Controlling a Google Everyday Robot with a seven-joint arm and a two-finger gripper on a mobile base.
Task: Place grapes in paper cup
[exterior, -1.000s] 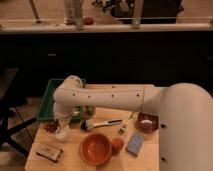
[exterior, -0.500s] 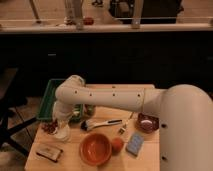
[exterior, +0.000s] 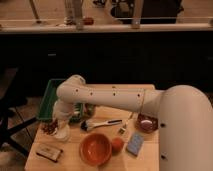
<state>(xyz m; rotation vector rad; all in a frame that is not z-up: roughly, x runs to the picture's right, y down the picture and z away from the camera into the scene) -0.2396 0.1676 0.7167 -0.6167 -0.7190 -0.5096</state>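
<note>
The paper cup [exterior: 63, 134] stands on the wooden table [exterior: 75, 160] near its left edge, whitish and small. The grapes [exterior: 48, 128] are a dark reddish lump on the table just left of the cup, touching or almost touching it. My gripper [exterior: 61, 121] points down at the end of the white arm [exterior: 110, 97], right above the cup and partly hiding its rim. It is a little to the right of the grapes.
A green tray [exterior: 49, 97] sits behind the cup. There is a wide orange bowl [exterior: 95, 149], an orange ball [exterior: 117, 144], a blue sponge [exterior: 135, 144], a brush [exterior: 101, 124], a dark-brown bowl [exterior: 146, 123] and a flat brown item [exterior: 49, 152].
</note>
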